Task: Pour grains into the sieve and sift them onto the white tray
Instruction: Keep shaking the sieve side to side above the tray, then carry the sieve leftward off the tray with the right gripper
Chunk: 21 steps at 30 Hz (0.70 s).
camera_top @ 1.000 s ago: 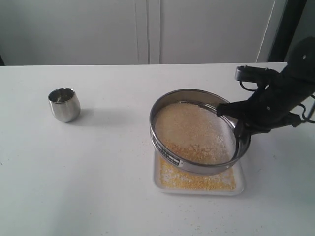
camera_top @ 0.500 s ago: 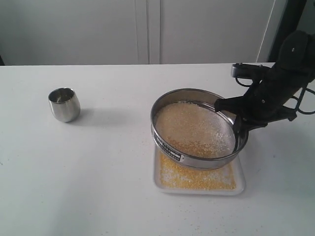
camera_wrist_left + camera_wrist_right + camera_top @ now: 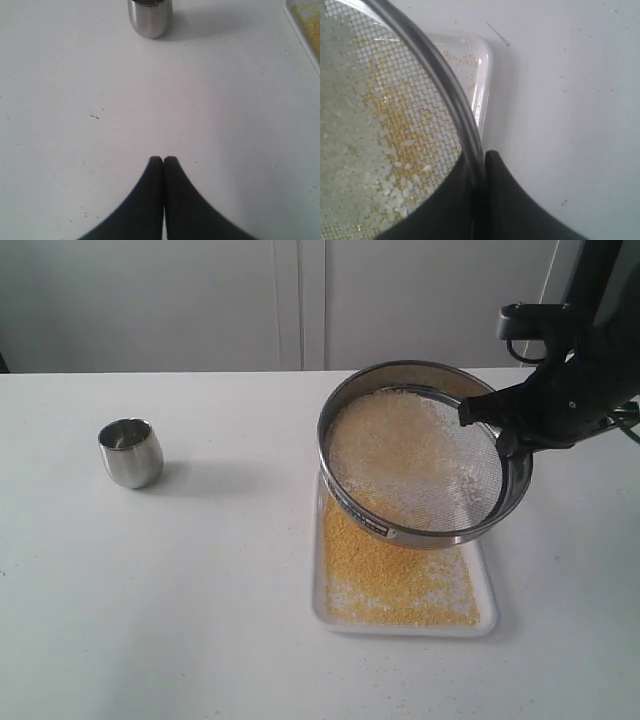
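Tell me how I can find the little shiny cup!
Look at the big white table. At the left of the exterior view, far from the sieve and the white tray, stands the cup alone. It is small, rounded and mirror-shiny, not wide and flat with mesh like the sieve.

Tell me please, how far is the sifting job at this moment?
Done: pouring is finished, and many yellow grains lie on the white tray. In hand: the right gripper holds the sieve raised and tilted over the tray, with pale grains on its mesh. To do: sift out the few yellow granules there.
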### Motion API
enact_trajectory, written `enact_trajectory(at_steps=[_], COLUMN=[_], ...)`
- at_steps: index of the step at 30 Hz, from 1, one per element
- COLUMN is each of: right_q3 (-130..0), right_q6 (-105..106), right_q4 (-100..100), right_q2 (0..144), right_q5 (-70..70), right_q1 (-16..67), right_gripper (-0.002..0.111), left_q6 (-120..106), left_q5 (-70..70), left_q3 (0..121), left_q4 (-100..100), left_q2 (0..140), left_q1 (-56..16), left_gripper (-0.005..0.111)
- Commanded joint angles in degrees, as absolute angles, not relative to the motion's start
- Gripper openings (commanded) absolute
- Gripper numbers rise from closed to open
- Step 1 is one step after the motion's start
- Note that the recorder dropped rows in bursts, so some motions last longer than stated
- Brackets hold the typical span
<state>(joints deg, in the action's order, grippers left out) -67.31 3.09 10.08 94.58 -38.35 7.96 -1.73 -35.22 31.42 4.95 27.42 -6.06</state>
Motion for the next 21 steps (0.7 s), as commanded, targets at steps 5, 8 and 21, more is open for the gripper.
enact_trajectory(at_steps=[5, 8, 21], right_q3=[-67.3, -67.4, -74.7], right_q6=[2.6, 1.0, -2.9], right_q4=[11.7, 11.7, 11.7], right_q2=[94.1, 94.2, 96.3], right_q5=[-41.1, -41.3, -46.8], right_q1=[9.6, 12.0, 19.4], right_gripper=[0.000, 0.000, 0.000], left_q6=[-1.8, -1.8, -1.8], left_q5=[-35.6, -35.6, -35.6], left_q3=[31.2, 31.2, 31.2], left_q4=[5.5, 5.5, 5.5], left_q2=[26.9, 26.9, 26.9], left_q1=[-5.9, -5.9, -5.9], left_gripper=[0.000, 0.000, 0.000])
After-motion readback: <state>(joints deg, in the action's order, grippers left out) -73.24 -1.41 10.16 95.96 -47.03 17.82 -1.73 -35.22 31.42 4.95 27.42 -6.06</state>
